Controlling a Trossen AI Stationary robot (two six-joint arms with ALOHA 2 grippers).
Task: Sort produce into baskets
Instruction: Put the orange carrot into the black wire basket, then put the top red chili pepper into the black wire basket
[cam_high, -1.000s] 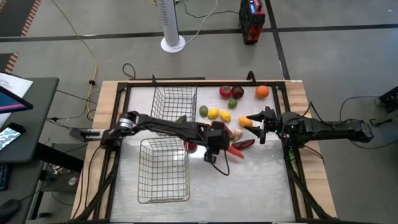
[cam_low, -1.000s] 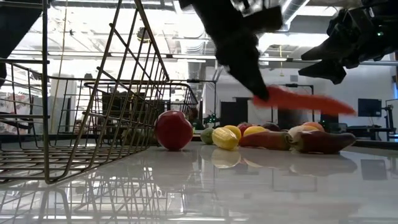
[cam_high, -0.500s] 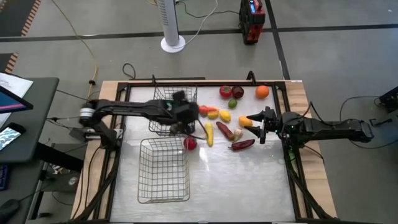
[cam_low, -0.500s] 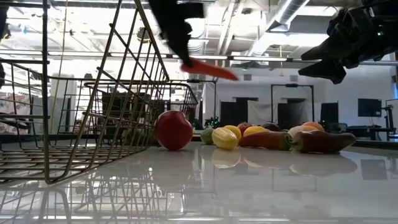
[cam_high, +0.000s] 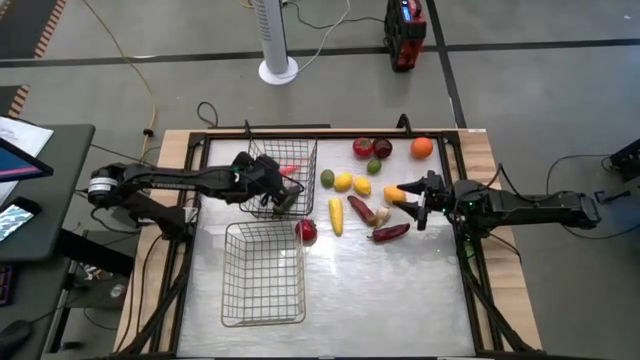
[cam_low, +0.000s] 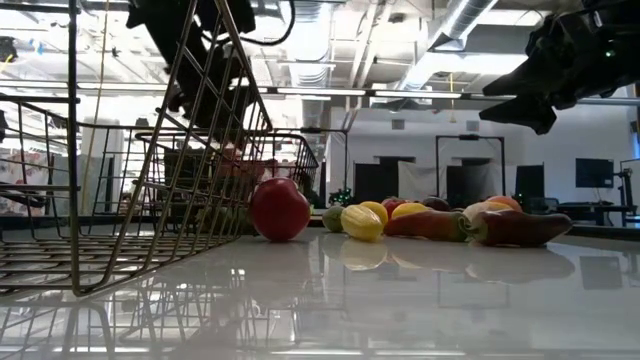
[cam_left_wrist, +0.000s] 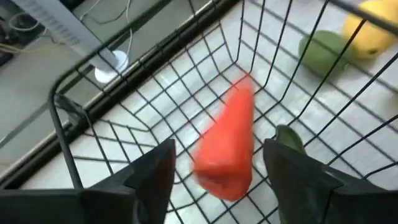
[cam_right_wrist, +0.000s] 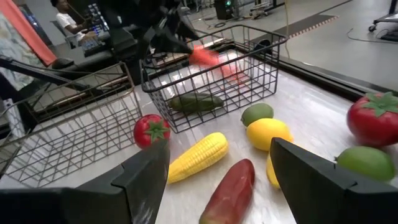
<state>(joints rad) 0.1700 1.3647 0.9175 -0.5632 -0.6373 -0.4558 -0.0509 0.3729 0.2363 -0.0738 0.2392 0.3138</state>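
My left gripper (cam_high: 272, 185) is open above the far wire basket (cam_high: 262, 152). An orange-red carrot (cam_left_wrist: 227, 149) shows blurred between its spread fingers, inside the basket and apart from both; it also shows in the high view (cam_high: 291, 170). A green cucumber (cam_high: 285, 200) lies on the basket's floor. My right gripper (cam_high: 418, 197) is open and empty, hovering over the produce at the table's right. On the table lie the corn (cam_high: 336, 214), a dark red pepper (cam_high: 390, 232), lemons (cam_high: 343, 181), limes (cam_high: 327, 178) and a red tomato (cam_high: 306, 230).
The near wire basket (cam_high: 262, 275) stands in front of the far one. A tomato (cam_high: 362, 148), a dark apple (cam_high: 382, 148), an orange (cam_high: 421, 147) and a lime (cam_high: 373, 166) sit at the far right. Bare tabletop lies at the near right.
My left gripper has carried the carrot from the table's middle toward the left and far edges, to above the far basket. It has let go, and the carrot drops into the basket. My right gripper has kept still.
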